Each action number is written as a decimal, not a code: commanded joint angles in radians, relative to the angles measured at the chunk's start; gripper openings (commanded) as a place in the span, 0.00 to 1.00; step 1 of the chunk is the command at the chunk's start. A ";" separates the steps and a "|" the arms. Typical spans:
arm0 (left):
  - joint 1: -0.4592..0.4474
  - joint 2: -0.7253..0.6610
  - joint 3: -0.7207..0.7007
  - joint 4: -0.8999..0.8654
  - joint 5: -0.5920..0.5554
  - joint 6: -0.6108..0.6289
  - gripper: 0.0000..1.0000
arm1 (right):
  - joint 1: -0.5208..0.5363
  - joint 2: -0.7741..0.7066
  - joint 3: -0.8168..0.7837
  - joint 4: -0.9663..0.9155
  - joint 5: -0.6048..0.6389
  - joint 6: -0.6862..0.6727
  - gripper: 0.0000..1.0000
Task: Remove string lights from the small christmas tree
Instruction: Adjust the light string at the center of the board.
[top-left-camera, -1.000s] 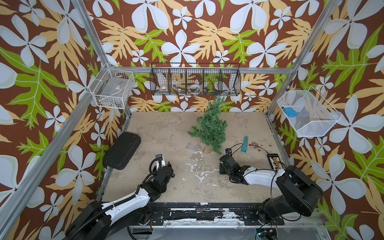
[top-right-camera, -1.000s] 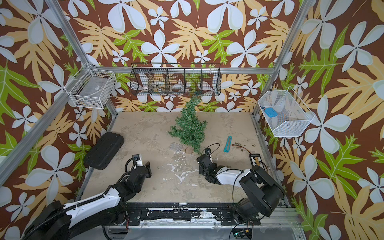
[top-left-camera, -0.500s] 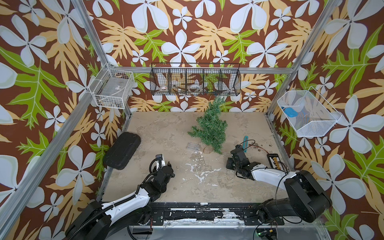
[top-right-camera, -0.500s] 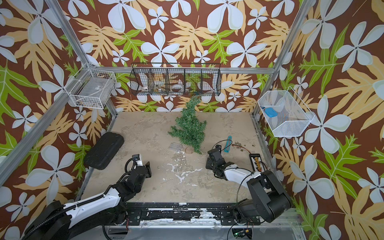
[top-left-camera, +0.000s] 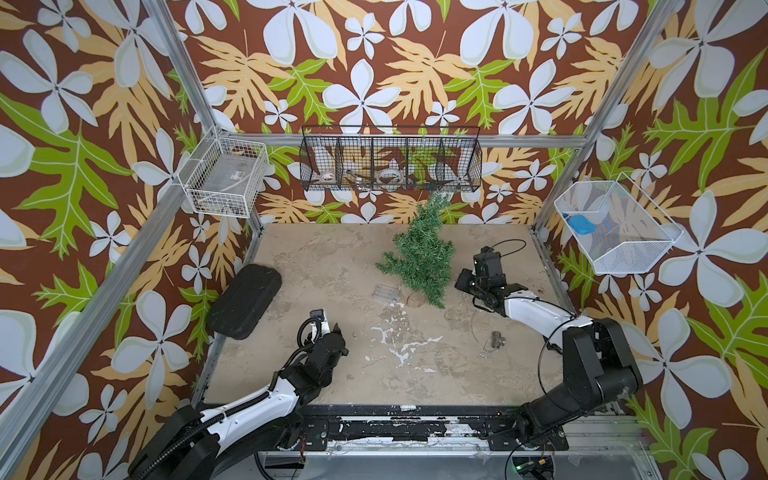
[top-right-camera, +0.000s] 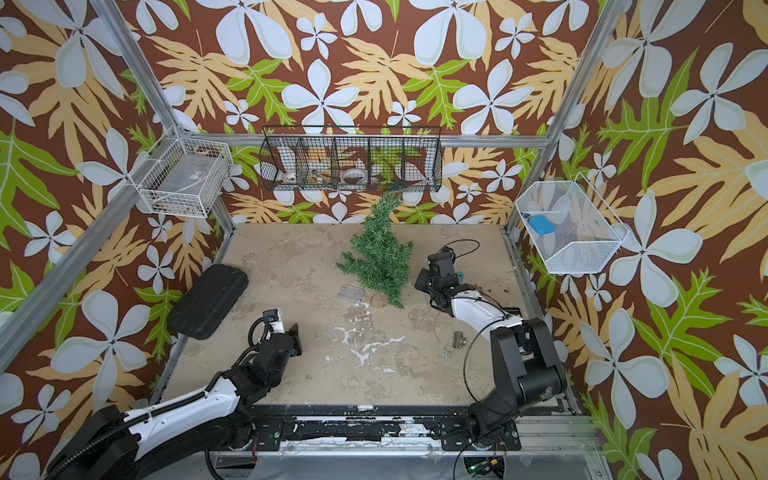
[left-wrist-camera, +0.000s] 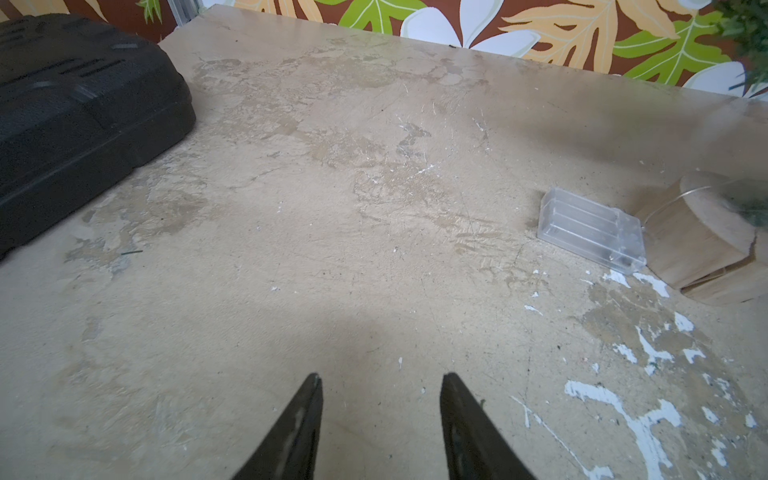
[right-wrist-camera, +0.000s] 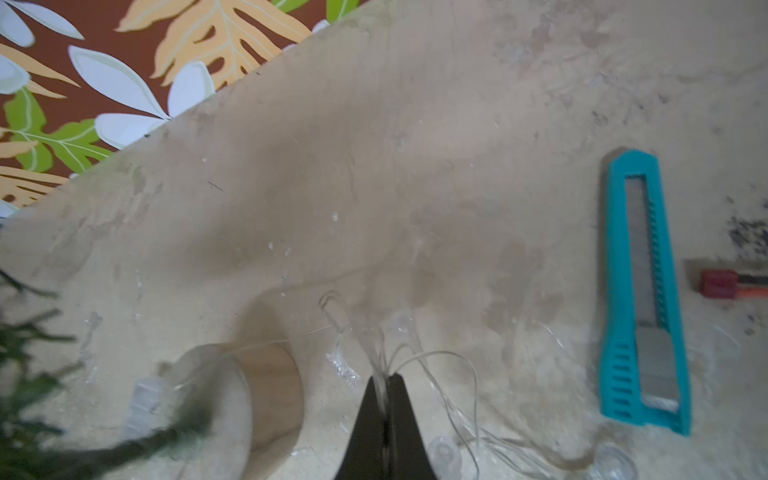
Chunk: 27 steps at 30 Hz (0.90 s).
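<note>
The worn tan table (top-left-camera: 332, 257) filled the floor of the cell. The small christmas tree (top-left-camera: 424, 257) stood right of centre towards the far side, its tip pointing at the far wall in both top views (top-right-camera: 380, 257). Its round wooden base (left-wrist-camera: 702, 237) sat near the middle of the table; whether the tree was straight or leaning could not be told. A black case (top-left-camera: 245, 301) lay at the left edge.

The left gripper (top-left-camera: 336, 332) was at the near left over bare table. In the left wrist view (left-wrist-camera: 380, 376) its jaws stood partly apart with nothing between them. The right gripper (top-left-camera: 461, 282) was just right of the tree's lower branches. In the right wrist view (right-wrist-camera: 386, 376) its jaws were pressed together on thin strands of the string lights (right-wrist-camera: 432, 355). From there one pale wire ran across to the wooden base (right-wrist-camera: 266, 395).

A teal utility knife (right-wrist-camera: 642, 291) lay flat on the table to the right of that gripper. The clear plastic box (top-left-camera: 385, 293) of the lights lay on the table just left of the base, well apart from both grippers. A small metal fitting (top-left-camera: 496, 340) lay at the near right, beside a loose loop of wire.
</note>
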<state>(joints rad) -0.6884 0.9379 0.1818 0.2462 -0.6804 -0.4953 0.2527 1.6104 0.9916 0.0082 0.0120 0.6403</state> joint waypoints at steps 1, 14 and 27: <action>0.001 -0.007 -0.004 0.022 -0.018 0.001 0.48 | -0.022 0.056 0.093 0.003 -0.049 0.019 0.00; 0.001 -0.028 -0.015 0.028 -0.022 -0.002 0.47 | -0.038 0.436 0.626 -0.041 -0.227 0.078 0.00; 0.001 -0.033 -0.018 0.034 -0.043 -0.002 0.45 | -0.038 0.725 0.912 -0.106 -0.404 0.151 0.00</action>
<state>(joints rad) -0.6884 0.9085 0.1665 0.2520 -0.7025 -0.4953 0.2115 2.3234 1.9308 -0.0826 -0.3523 0.7807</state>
